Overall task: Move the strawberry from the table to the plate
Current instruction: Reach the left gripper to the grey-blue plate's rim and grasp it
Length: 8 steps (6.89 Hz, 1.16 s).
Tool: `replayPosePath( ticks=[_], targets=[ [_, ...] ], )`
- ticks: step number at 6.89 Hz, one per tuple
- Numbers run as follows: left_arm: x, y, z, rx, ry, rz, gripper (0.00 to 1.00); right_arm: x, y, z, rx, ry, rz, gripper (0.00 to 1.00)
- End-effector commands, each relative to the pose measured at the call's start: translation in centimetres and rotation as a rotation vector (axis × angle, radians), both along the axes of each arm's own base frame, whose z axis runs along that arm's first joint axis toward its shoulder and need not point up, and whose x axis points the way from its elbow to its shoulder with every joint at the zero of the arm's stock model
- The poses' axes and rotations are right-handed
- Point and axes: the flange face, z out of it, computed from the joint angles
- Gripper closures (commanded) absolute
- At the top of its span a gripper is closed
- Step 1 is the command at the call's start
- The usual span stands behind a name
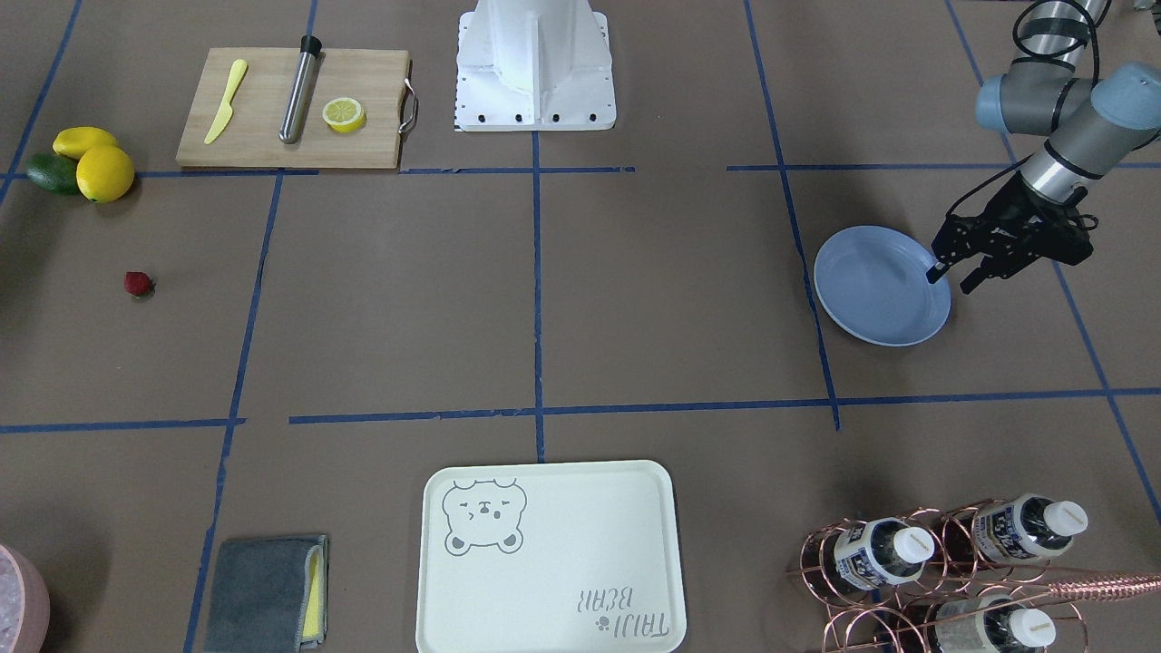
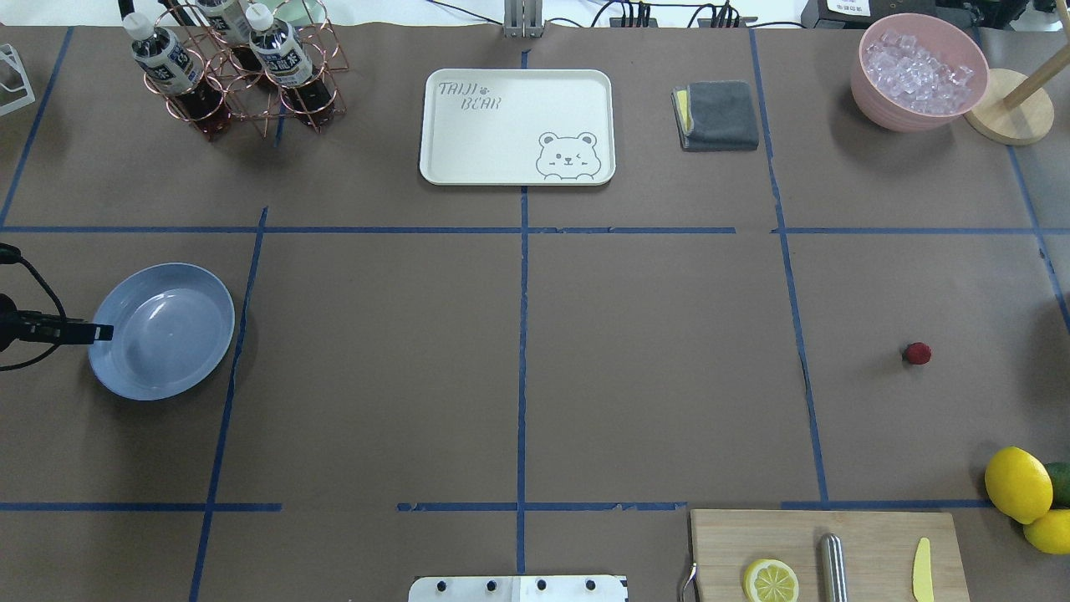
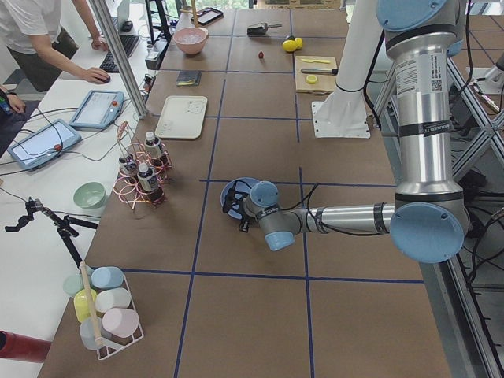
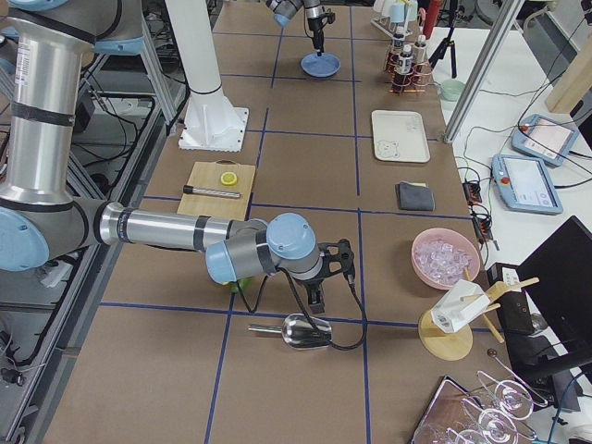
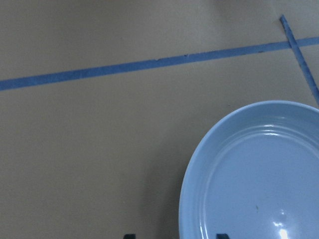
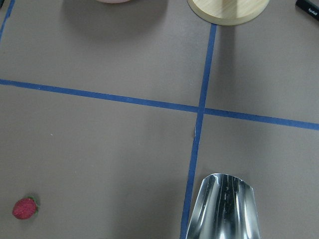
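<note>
The strawberry [image 6: 25, 208] lies leftward of the right gripper [image 4: 319, 294], the nearer one. Its fingers are spread. The left gripper [image 1: 951, 278] gapes astride the plate [image 1: 871, 299] rim.

Left claw [image 3: 234, 206]: at the rim of the plate [image 3: 239, 183].
Strawberry [image 3: 261, 55]: far end of desk [image 3: 252, 315], well apart from plate.
Bottle rack [image 3: 142, 175]: near plate.

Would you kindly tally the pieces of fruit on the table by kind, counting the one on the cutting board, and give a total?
Whole yellow lemons: 2
Lemon half: 1
Green fruit: 1
Strawberry: 1
Total: 5
</note>
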Motion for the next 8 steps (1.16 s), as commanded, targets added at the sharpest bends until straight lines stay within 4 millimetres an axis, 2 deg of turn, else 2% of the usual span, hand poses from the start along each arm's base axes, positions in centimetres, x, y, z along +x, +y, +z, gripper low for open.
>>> replayPosePath(
  ticks=[1, 2, 3, 4, 5, 6, 7, 8],
  targets=[
    [0.9, -0.1, -0.6, -0.007, 0.014, 0.001, 1.0, 0.0, 0.0, 0.0, -0.001, 0.001, 0.001, 0.0],
    [1.0, -0.1, -0.9, 0.0, 0.018, 0.006, 1.0, 0.0, 0.0, 0.1, -0.004, 0.0, 0.002, 0.0],
    [1.0, -0.1, -2.1, 0.014, 0.035, 0.013, 1.0, 0.0, 0.0, 0.1, -0.004, 0.0, 0.002, 0.0],
    [1.5, -0.4, -5.3, 0.024, 0.058, 0.027, 1.0, 0.0, 0.0, 0.2, -0.006, 0.0, 0.002, 0.0],
    [3.1, -1.6, -11.2, -0.009, 0.061, 0.06, 1.0, 0.0, 0.1, 0.2, -0.007, -0.001, 0.002, 0.0],
    [4.9, -3.7, -17.8, -0.031, 0.049, 0.056, 1.0, 0.0, 0.1, 0.2, -0.008, -0.001, 0.003, 0.0],
    [7.3, -6.4, -23.2, -0.074, 0.064, 0.024, 1.0, 0.0, 0.1, 0.2, -0.006, -0.001, 0.002, 0.0],
    [11.9, -7.0, -28.0, -0.098, 0.092, 0.034, 1.0, 0.0, 0.1, -0.1, 0.002, -0.001, 0.001, 0.0]
  ],
)
